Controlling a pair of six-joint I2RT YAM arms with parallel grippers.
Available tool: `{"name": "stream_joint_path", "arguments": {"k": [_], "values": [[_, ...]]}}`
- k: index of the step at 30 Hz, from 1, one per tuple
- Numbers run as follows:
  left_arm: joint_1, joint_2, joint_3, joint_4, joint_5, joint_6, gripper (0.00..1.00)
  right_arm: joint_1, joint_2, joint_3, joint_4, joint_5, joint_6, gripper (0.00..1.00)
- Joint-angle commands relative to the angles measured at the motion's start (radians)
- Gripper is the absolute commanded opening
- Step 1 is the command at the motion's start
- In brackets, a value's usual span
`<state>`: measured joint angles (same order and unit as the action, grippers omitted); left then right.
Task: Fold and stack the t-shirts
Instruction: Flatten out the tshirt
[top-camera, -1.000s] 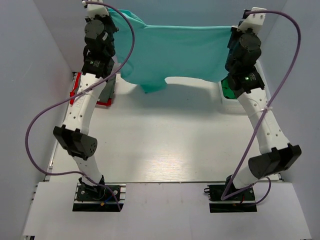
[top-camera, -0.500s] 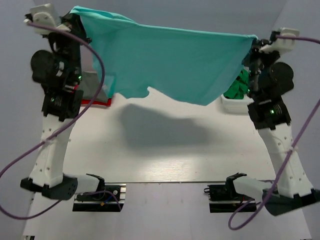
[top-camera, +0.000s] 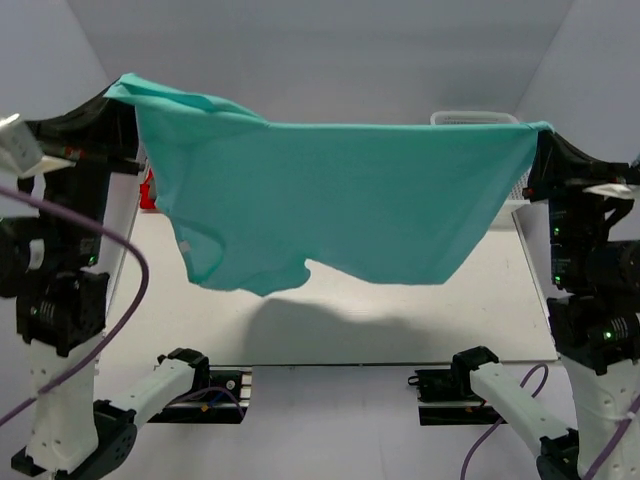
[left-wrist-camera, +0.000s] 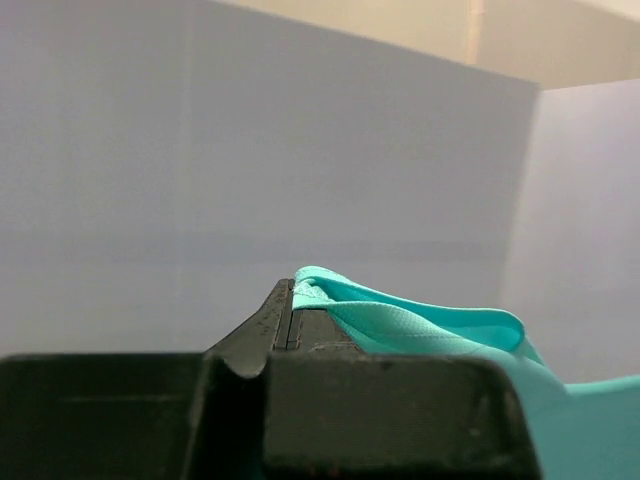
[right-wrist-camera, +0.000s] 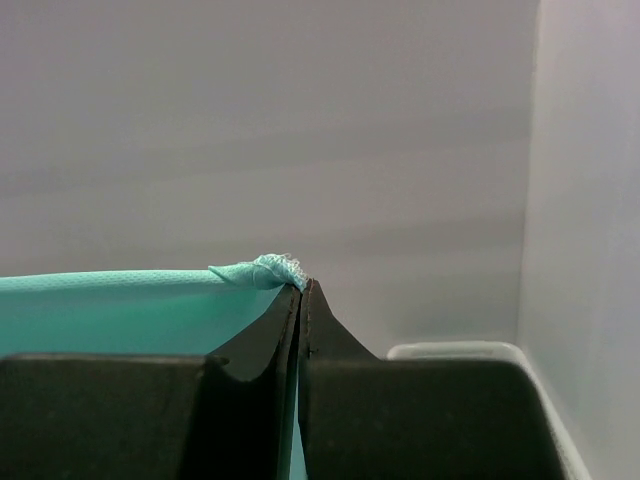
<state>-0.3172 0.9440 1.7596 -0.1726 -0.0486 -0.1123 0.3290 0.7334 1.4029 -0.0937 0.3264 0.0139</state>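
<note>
Hanging in the air between the two arms, the large light teal short-sleeved cloth t-shirt (top-camera: 330, 205) is stretched wide above the white table (top-camera: 420, 315). Its upper edge runs nearly straight from one gripper to the other. The left gripper (top-camera: 116, 100) pinches the shirt's upper left corner. In the left wrist view its black fingers (left-wrist-camera: 268, 332) are pressed together on a folded teal hem that spills off to the right. The right gripper (top-camera: 540, 138) clamps the opposite corner — the right wrist view shows its two dark fingers (right-wrist-camera: 262, 342) closed tight, with a small bunched tuft of teal cloth at their tips and the fabric stretching away to the left. The shirt's lower edge hangs free and uneven, lowest at the left where a sleeve droops. It stays clear of the table and casts a soft shadow on the surface beneath. Behind the upper edge, near the right gripper, the rim of a white plastic lattice basket (top-camera: 470, 118) peeks out. A sliver of red (top-camera: 148, 190) shows at the shirt's left edge — possibly another shirt, though too little is visible to tell.
</note>
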Motion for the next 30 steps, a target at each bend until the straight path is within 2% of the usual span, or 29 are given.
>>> {"name": "stream_joint_path", "arguments": {"k": [1,7,14,22,25,30], "values": [[0.009,-0.066,-0.011,-0.028,0.127,-0.056,0.0,-0.007,-0.072,-0.034,-0.028,-0.067,0.037,0.0],[0.009,-0.142,-0.04,-0.037,0.259,-0.116,0.0,-0.008,-0.172,-0.064,-0.031,-0.156,0.066,0.0],[0.018,-0.209,-0.031,-0.073,0.331,-0.148,0.0,-0.008,-0.245,-0.091,-0.06,-0.144,0.101,0.0],[0.018,-0.218,-0.133,-0.064,0.319,-0.167,0.0,-0.007,-0.289,-0.219,-0.003,-0.159,0.164,0.0],[0.018,-0.208,-0.192,-0.064,0.248,-0.167,0.0,-0.008,-0.259,-0.252,-0.015,-0.11,0.178,0.0],[0.018,-0.185,-0.371,-0.001,0.161,-0.133,0.0,-0.007,-0.224,-0.378,-0.011,-0.035,0.239,0.0]]}}
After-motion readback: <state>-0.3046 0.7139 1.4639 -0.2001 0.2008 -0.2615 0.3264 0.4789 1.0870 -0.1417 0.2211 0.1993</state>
